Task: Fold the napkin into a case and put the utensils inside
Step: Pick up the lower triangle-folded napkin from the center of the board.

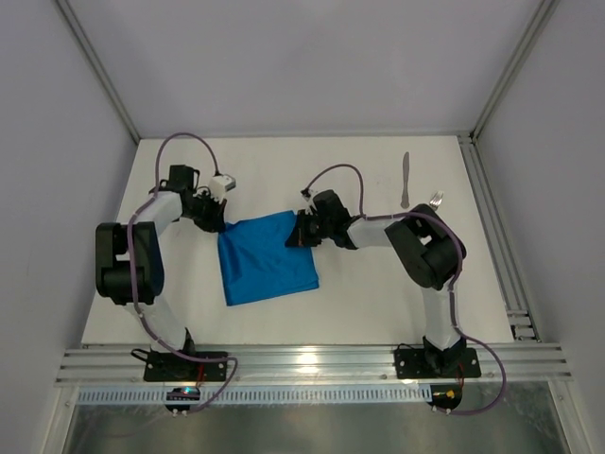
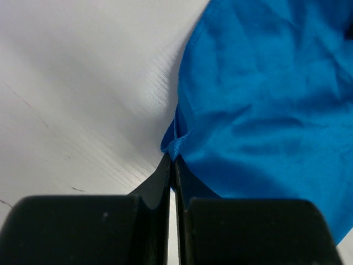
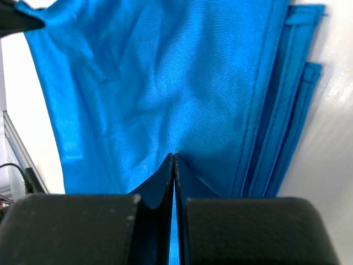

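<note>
From the top external view, the bright blue, slightly shiny, thin cloth napkin (image 1: 267, 260) lies flat near the middle of the white desk (image 1: 312, 170), a little toward the left. Its far edge runs left to right between the two arms. The left claw (image 1: 216, 218) sits at the far-left corner of that edge and the right claw (image 1: 301, 231) on the cloth near its right edge. Most of the rest of the cloth lies from both claws toward the near edge of the desk. Any fold made from here would likely carry that far edge over the cloth toward the near edge. The slim silver metal knife (image 1: 405, 180) lies toward the far-right corner of the desk, its long axis running far to near. The silver metal fork (image 1: 436, 199) is just beside it, partly hidden by the right arm. Both are well apart from the cloth and nearer the right arm.

In the left wrist view, the left claw (image 2: 172, 160) is pressed together, with the hemmed corner of the napkin (image 2: 265, 110) pinched at its tips. The cloth spreads up and to the right.

In the right wrist view, the right claw (image 3: 174, 157) is pressed together on the napkin (image 3: 165, 83), and blue shows between its fingers. Stacked hems along the right side of the picture suggest the cloth is already layered.
</note>
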Controlling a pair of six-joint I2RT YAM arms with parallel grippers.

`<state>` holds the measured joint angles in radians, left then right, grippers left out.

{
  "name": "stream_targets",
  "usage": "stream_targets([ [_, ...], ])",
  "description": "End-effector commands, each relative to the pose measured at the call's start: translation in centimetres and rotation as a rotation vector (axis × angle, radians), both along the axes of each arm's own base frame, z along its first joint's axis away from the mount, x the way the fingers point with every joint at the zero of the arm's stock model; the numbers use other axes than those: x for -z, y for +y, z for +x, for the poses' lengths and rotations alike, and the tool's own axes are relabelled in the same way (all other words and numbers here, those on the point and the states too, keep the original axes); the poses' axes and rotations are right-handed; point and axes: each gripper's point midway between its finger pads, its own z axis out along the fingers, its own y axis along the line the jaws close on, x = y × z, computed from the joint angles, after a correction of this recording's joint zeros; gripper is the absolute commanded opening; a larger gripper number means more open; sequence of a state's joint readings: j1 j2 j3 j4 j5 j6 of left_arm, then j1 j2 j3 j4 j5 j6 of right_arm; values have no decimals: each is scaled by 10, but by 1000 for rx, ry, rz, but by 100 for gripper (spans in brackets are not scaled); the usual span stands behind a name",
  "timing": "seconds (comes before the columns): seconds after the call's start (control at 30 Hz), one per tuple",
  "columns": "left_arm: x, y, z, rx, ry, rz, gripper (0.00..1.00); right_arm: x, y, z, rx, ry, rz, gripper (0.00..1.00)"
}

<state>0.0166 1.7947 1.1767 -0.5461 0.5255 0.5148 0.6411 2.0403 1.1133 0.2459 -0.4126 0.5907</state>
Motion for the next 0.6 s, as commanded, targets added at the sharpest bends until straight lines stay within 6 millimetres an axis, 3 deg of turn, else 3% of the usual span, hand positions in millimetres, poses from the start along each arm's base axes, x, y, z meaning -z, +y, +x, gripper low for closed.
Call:
stream_targets([
  [0.0,-19,-11,2,125,-141,60,0,3,-9,3,91,30,-12,4],
  [0.17,-17,-17,-17,209,-198,133,0,0,-19,2,157,27,-12,4],
  [0.3,-33,-31,-27,297,-329,207,0,1,-24,4,219,39,-3,4],
  [0.37,-26,-30,-39,329,-357,265,0,5,-25,3,237,47,0,4],
  [0.43,-38,-41,-41,359,-445,301,0,9,-27,3,266,64,4,4],
  [0.57,-39,-54,-57,388,-509,342,0,16,-33,2,326,84,13,4],
])
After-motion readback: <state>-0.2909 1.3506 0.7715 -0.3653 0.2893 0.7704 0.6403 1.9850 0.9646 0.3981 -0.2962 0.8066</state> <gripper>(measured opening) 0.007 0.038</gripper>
